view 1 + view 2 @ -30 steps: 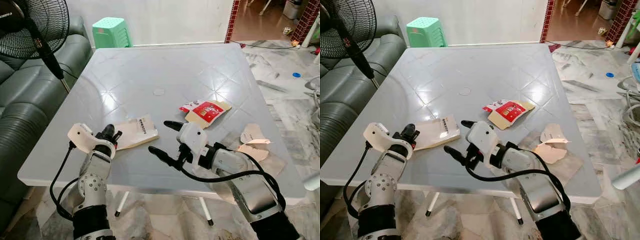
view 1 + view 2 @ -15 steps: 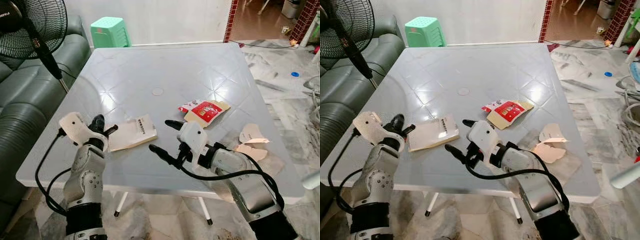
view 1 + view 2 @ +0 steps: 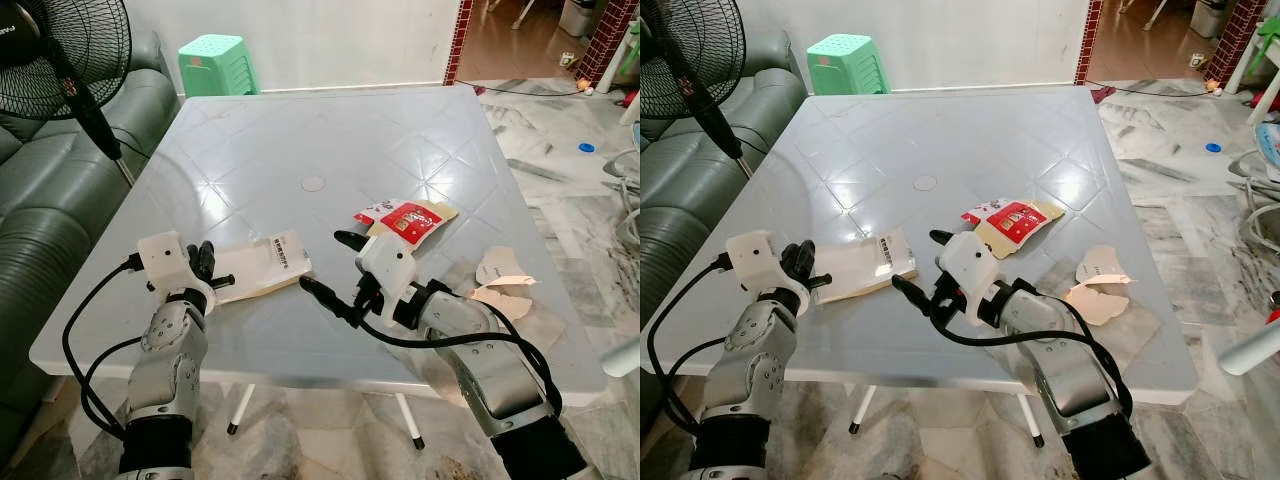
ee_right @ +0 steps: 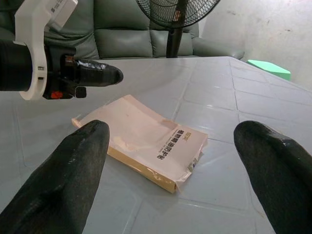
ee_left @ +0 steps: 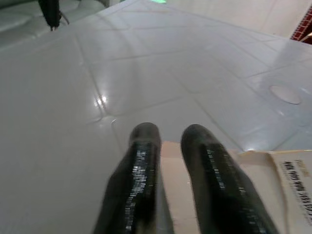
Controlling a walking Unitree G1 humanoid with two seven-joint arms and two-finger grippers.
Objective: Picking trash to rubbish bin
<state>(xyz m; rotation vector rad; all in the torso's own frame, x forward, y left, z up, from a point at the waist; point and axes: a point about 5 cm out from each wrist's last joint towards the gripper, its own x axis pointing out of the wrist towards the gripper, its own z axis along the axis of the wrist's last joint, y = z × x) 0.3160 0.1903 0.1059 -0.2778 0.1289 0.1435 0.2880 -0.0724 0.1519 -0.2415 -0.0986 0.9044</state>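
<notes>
A Unitree G1 leans over a grey table (image 3: 250, 130) strewn with litter, both arms converging on a flat beige paper packet (image 3: 262, 265) that lies near the front edge. The packet's long axis runs roughly from eight o'clock to two o'clock across the tabletop, its printed end toward the table's middle and its plain end toward the robot's left side. The left gripper (image 3: 207, 268) sits at that plain end, at about nine o'clock from the packet's centre, its two black fingers (image 5: 141, 161) drawn close together with only a narrow gap between them and their tips right at the packet's corner; whether they pinch the edge cannot be told from here. The right gripper (image 3: 328, 266) hangs at about three o'clock from the packet, just beside its printed end, fingers spread wide and holding nothing, and its wrist camera looks slantwise across the packet, with the opposite arm at the left edge of its view. Of the two, the left looks the nearer to a grasp, since it is already on the short edge, while the right would have to close in across the long side. Farther off, at about two o'clock from the packet, lies a red-and-white wrapper (image 3: 404, 219), and torn beige scraps (image 3: 505, 280) rest near the right edge. A standing fan (image 3: 60, 50), a green sofa (image 3: 40, 200) and a green stool (image 3: 215, 65) frame the scene.
</notes>
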